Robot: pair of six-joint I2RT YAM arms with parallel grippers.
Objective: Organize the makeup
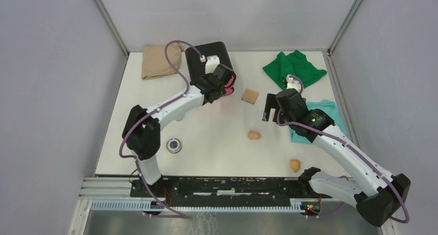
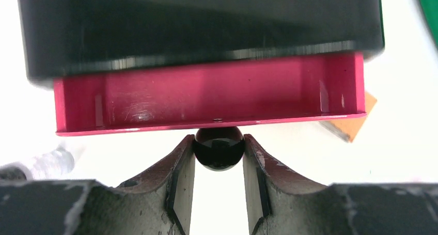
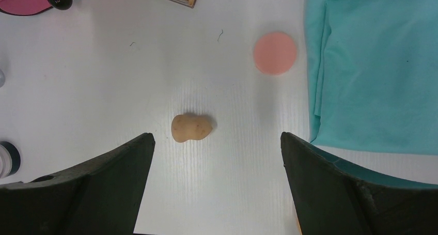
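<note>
- Black box: stands at the table's far side; its pink drawer juts out in front, nothing visible inside.
- Left gripper: at the box front, jaws pinched on the drawer's black knob. Opening the drawer looks like the step in hand; next, letting go of the knob.
- Right gripper: jaws wide and holding nothing, right of the box above a tan sponge.
- The makeup lies loose outside the box: silvery compact near-left, square pad just right, pink round piece farther right.
</note>
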